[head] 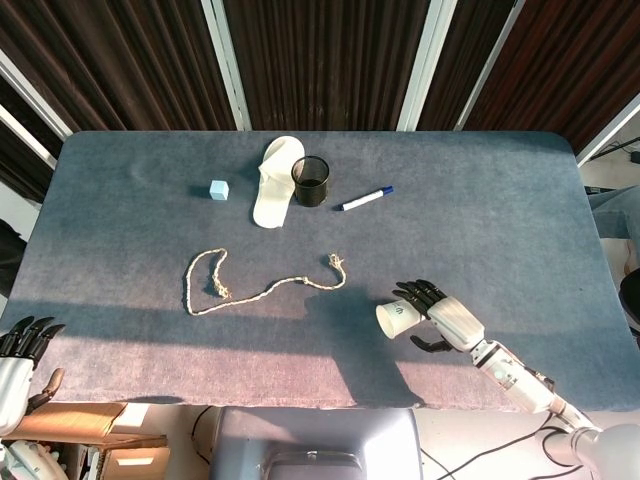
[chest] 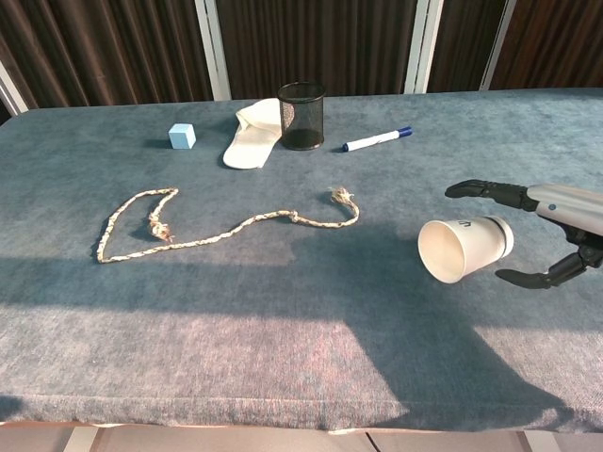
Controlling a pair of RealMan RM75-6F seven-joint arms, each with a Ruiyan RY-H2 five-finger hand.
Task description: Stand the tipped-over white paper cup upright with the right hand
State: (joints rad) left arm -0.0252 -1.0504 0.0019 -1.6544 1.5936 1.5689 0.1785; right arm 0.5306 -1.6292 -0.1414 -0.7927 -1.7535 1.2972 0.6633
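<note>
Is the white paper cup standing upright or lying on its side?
On its side: the white paper cup lies with its open mouth facing sideways, beside the open right hand.

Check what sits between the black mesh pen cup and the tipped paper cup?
Only the marker and the frayed end of the rope lie roughly between the mesh pen cup and the paper cup; otherwise bare table cloth, clearest in the chest view.

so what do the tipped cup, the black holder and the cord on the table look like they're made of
Cup: seemingly paper, matte white, thin rolled rim, small printed mark. Holder: looks like black metal mesh, since you can see through its wall. Cord: probably natural fibre, tan, twisted strands, frayed ends.
</note>
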